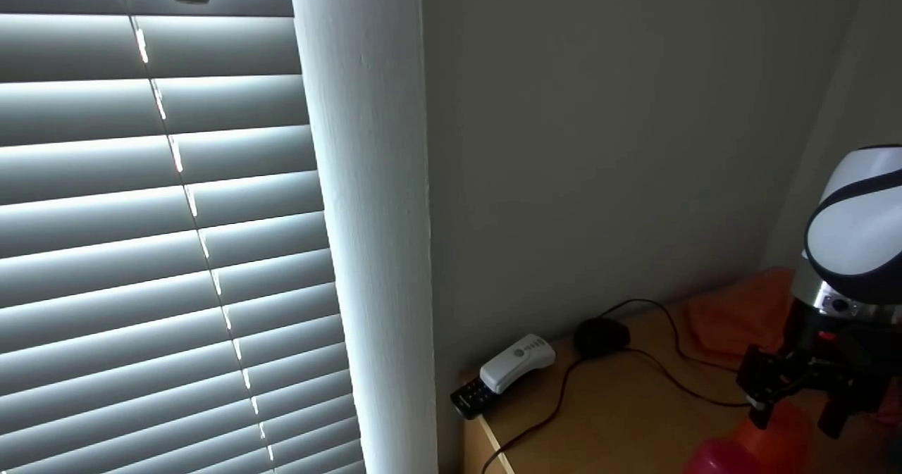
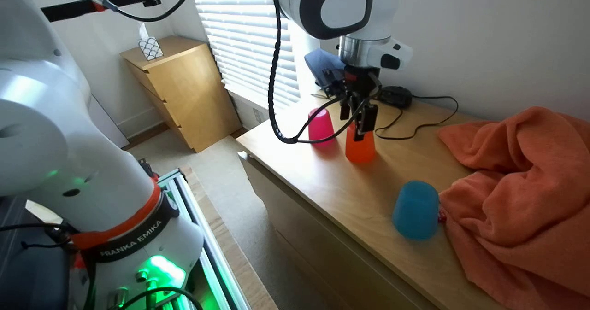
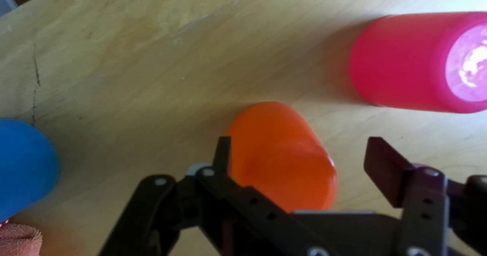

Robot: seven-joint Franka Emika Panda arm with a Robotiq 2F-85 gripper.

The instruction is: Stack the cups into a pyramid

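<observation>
Gripper (image 3: 298, 145), fingers (image 3: 385, 168) wide, hangs by the top of the orange cup (image 3: 279, 155), likely light and slightly flexible: pinch its sides gently.

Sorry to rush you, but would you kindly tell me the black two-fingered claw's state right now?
Black two-fingered claw: open, holding nothing; in the wrist view a gap shows between one finger and the orange tapered plastic cup.

Your orange cup (image 3: 281, 157) and blue cup (image 2: 416, 211) are plain; your pink cup (image 3: 403, 62), paler at its base. Your gripper (image 3: 298, 145) is black; your arm (image 2: 41, 125), white with black and orange-red bands. Towel (image 2: 530, 199), solid orange; tabletop (image 3: 144, 65), tan with wood grain; tissue box (image 2: 150, 49), white with dark scallops; window blinds (image 1: 155, 227), striped pale and grey.
</observation>
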